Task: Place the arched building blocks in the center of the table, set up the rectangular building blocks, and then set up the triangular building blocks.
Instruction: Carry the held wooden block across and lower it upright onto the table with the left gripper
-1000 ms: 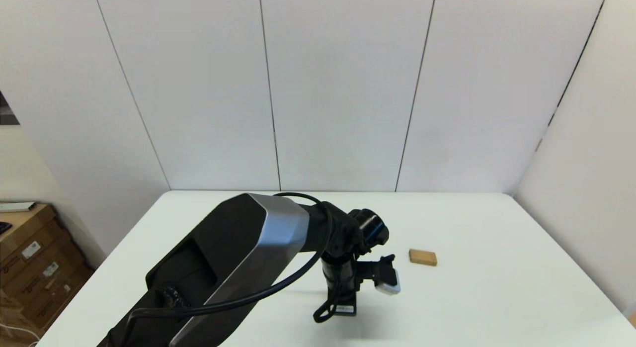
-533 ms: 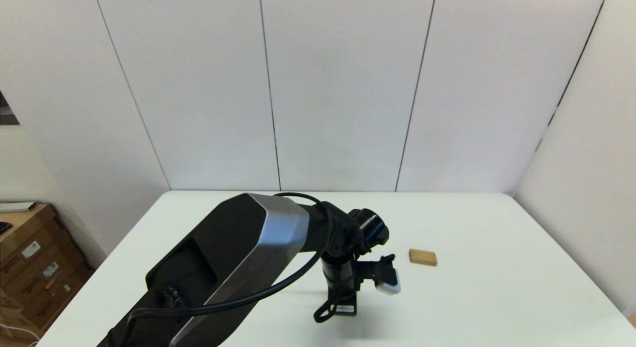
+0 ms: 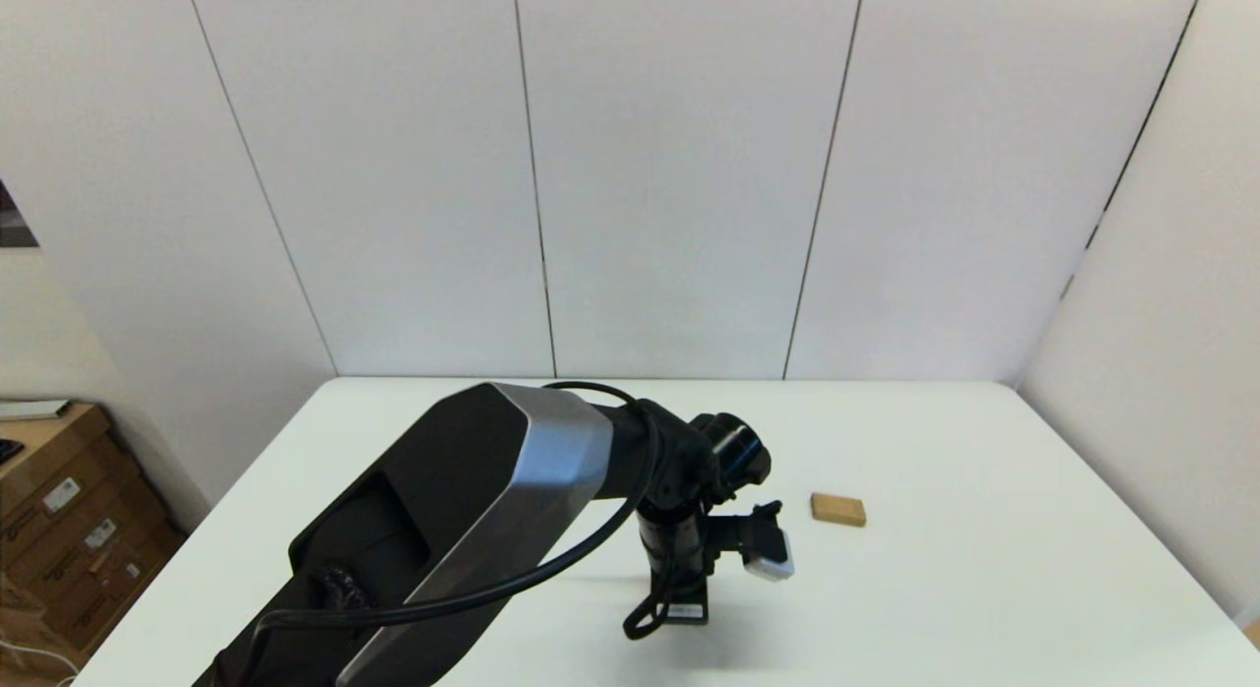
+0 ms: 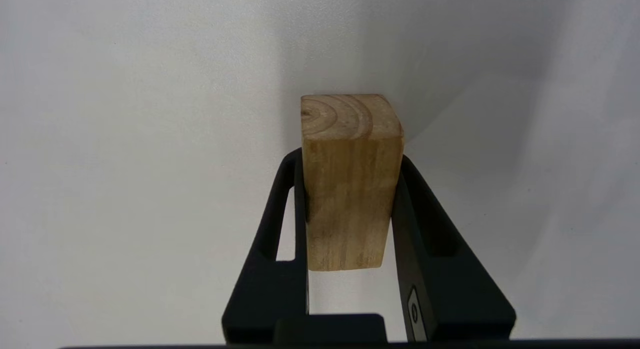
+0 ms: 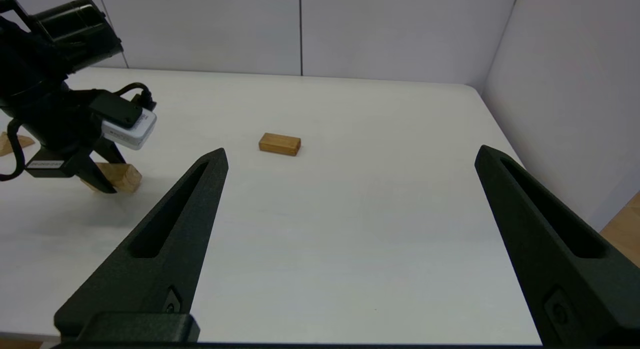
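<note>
The arched building blocks (image 4: 350, 184) piece sits pinched between the two black fingers (image 4: 280, 239) of the left gripper (image 4: 349, 159), which press flat against its long sides. From the left wrist view only solid faces show: the ring-grained end face and one long plain face; the cut-out cannot be seen. In the right wrist view the same block (image 5: 117, 176) appears under the left gripper (image 5: 100, 181), low at the table (image 5: 350, 214) surface; whether it touches the top I cannot tell. In the head view the left arm (image 3: 463, 530) reaches in from the near left and its wrist points down over the middle of the table (image 3: 984, 569), hiding the block.

To the right of that wrist and a little farther back, the rectangular building blocks (image 3: 838, 510) piece lies flat, well apart from the gripper. Far to the left of the left gripper, the triangular building blocks (image 5: 7, 143) piece shows partly at the edge of the right wrist view.

The right gripper (image 5: 350, 154) hovers at the near right, its fingers spread wide with nothing between them.
</note>
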Robot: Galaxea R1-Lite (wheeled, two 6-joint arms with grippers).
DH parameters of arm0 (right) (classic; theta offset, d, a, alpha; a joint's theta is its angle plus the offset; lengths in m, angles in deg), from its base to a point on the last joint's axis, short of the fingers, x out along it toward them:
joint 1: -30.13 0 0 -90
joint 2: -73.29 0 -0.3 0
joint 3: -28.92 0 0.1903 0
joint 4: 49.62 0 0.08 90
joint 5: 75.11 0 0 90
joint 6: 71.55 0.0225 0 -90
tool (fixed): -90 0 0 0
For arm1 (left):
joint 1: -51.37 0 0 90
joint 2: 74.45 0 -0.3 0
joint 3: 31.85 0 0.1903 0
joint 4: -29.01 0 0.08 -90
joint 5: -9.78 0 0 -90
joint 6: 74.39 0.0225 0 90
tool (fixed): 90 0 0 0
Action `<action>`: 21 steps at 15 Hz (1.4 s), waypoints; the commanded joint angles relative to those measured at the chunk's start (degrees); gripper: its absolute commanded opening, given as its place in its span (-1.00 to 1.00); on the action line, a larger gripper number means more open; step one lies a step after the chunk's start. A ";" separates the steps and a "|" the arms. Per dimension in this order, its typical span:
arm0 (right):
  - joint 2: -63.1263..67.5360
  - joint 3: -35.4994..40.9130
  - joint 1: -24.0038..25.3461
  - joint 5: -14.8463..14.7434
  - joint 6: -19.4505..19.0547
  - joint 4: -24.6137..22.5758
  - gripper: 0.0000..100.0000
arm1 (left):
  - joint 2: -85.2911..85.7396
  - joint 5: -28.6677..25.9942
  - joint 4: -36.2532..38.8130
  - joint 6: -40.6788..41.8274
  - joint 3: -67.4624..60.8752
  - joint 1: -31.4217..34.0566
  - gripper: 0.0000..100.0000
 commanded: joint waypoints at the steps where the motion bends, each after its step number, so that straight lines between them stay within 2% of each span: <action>1: -0.02 0.09 -0.08 0.05 -0.04 -0.01 1.00 | -0.09 -0.02 -0.05 0.18 0.01 -0.19 -1.00; 17: -0.02 0.09 0.01 0.05 -0.04 -0.01 1.00 | -0.18 -0.02 -0.14 -0.70 0.01 -0.27 -1.00; 18: -0.02 0.09 0.01 0.05 -0.04 -0.01 1.00 | -0.18 -0.02 -0.14 -0.70 0.01 -0.27 1.00; 21: -0.02 0.09 0.01 0.05 -0.04 -0.01 1.00 | -0.27 -0.02 -0.05 -0.70 0.01 -0.27 1.00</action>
